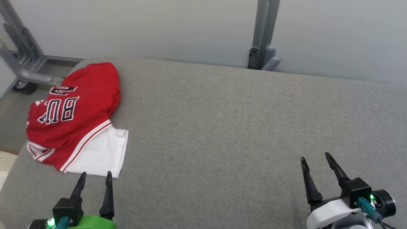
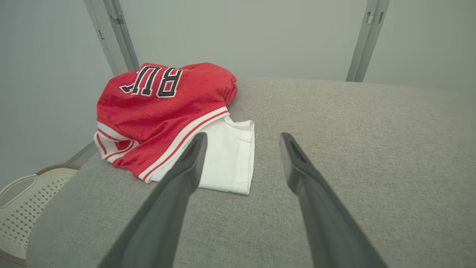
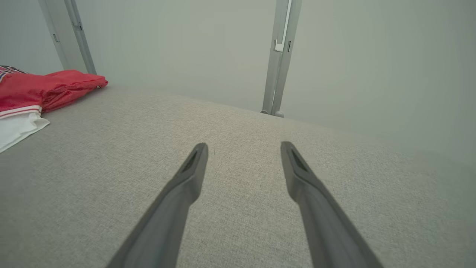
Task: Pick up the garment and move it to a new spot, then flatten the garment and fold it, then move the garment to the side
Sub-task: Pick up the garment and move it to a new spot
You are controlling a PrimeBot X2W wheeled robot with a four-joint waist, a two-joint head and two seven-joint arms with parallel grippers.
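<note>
Light was soft, even and fairly bright, with no glare and only faint shadows on the grey bench [image 1: 222,127]. Both wrist views tilted the upright posts [image 2: 111,41] outward near their edges.

A grey fabric-covered tabletop [image 1: 241,133] meets a pale wall [image 1: 159,28]; a grey metal post [image 1: 264,35] stands behind it, a pale perforated basket [image 2: 22,208] beside its left corner

grey fabric table [image 1: 222,127] bears a folded red and white garment [image 1: 73,117] at its left end.
</note>
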